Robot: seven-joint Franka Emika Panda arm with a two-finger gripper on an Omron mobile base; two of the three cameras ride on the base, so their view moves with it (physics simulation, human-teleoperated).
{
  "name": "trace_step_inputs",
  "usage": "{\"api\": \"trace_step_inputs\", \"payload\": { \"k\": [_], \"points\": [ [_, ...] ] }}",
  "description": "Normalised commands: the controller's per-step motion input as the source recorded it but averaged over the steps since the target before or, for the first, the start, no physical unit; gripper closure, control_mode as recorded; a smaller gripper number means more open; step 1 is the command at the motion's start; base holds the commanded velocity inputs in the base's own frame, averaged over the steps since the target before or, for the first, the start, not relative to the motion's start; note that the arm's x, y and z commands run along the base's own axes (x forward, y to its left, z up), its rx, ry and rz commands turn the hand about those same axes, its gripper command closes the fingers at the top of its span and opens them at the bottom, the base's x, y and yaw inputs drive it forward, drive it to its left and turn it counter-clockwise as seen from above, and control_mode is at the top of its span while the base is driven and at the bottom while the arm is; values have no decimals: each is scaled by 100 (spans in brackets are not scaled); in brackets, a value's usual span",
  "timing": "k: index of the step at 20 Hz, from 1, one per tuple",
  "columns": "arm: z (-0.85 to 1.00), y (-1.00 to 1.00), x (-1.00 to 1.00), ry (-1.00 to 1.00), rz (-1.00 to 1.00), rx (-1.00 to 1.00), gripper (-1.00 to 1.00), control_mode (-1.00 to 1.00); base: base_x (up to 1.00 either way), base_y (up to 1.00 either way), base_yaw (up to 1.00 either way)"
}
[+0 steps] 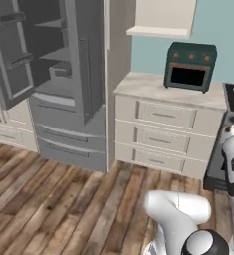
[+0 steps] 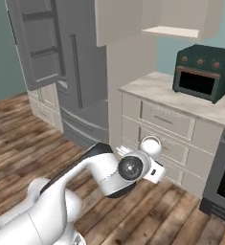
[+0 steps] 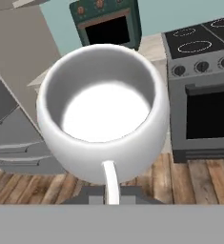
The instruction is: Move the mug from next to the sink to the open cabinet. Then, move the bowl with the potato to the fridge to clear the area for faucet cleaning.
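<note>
1. Wooden floor (image 1: 63, 199) lies in front of me, with the fridge (image 1: 54, 79) on the left, its upper door swung wide, and a marble tabletop (image 1: 148, 87) carrying a dark green toaster oven (image 1: 190, 65).
2. My hand (image 3: 111, 193) is closed on the handle of the mug (image 3: 104, 124). In the hand view I look straight into its white, empty inside. In the right base view the mug (image 2: 150, 146) sits at the end of the arm, in front of the drawers (image 2: 162, 119).
3. First risk, as I judge it: the grip is only on the thin handle, so the mug may rotate or slip out if I swing the arm fast.
4. The open cabinet (image 1: 163, 20) hangs high above the tabletop, well above where the mug is. When lifting, I may knock the mug against the tabletop edge or the toaster oven.
5. The shelf bottom is shallow as far as I see. If I let the mug go too near its front edge, it may fall.
6. The mug hides much of the hand view, so I cannot judge the approach well from there.
</note>
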Motion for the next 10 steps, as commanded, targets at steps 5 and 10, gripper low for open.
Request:
{"api": "trace_step_inputs", "payload": {
  "k": [5, 10],
  "points": [
    [0, 0, 0, 0, 0, 0, 100, 100, 100, 61, -36],
    [0, 0, 0, 0, 0, 0, 100, 100, 100, 74, -33]
  ]
}}
